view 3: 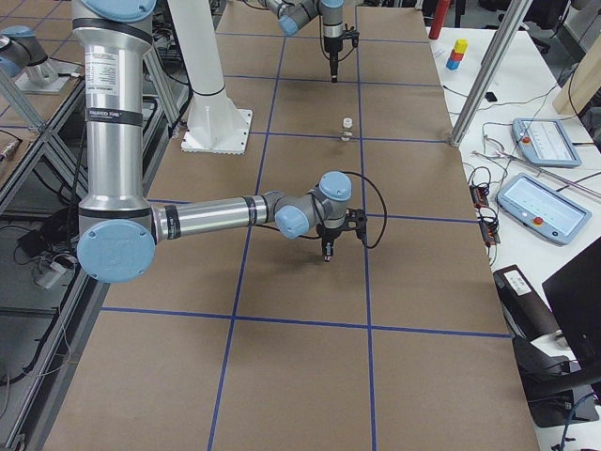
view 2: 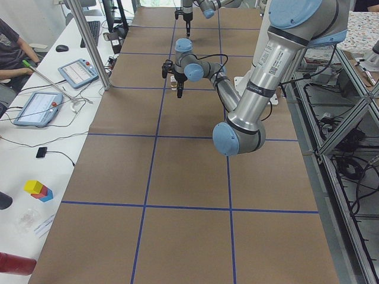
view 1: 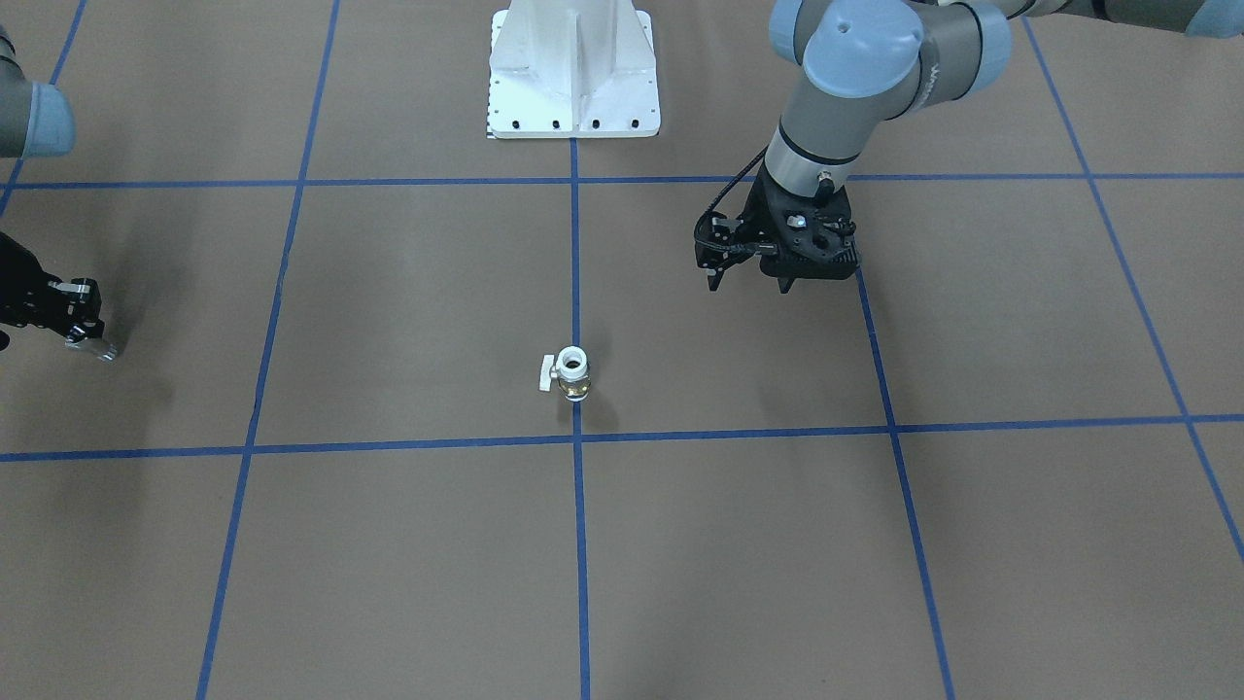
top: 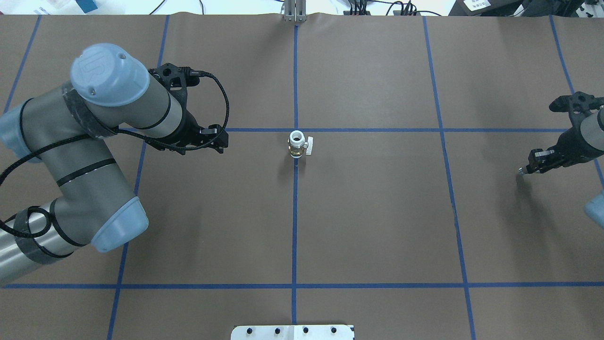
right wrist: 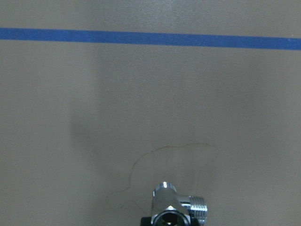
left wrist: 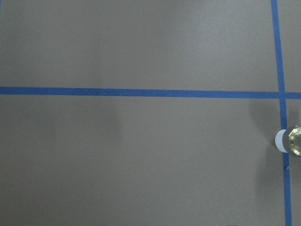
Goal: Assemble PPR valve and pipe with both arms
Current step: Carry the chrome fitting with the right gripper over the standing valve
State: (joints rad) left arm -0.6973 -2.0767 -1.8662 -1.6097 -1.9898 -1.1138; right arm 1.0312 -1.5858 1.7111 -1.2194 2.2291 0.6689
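Note:
The PPR valve (view 1: 569, 373) stands upright on the centre blue tape line, white collar up and side lever out. It also shows in the overhead view (top: 297, 143) and at the right edge of the left wrist view (left wrist: 291, 141). My left gripper (view 1: 750, 284) hovers open and empty, apart from the valve, on its left in the overhead view (top: 222, 141). My right gripper (top: 524, 170) is far off at the table's right side, shut on the chrome pipe (view 1: 94, 346). The pipe shows at the bottom of the right wrist view (right wrist: 177, 210), above the paper.
The white pedestal base (view 1: 573, 73) stands on the centre line at the robot's side. Brown paper with a blue tape grid (top: 295, 212) covers the table. Tablets and cables lie on the side bench (view 2: 41, 103) beyond the table's far edge.

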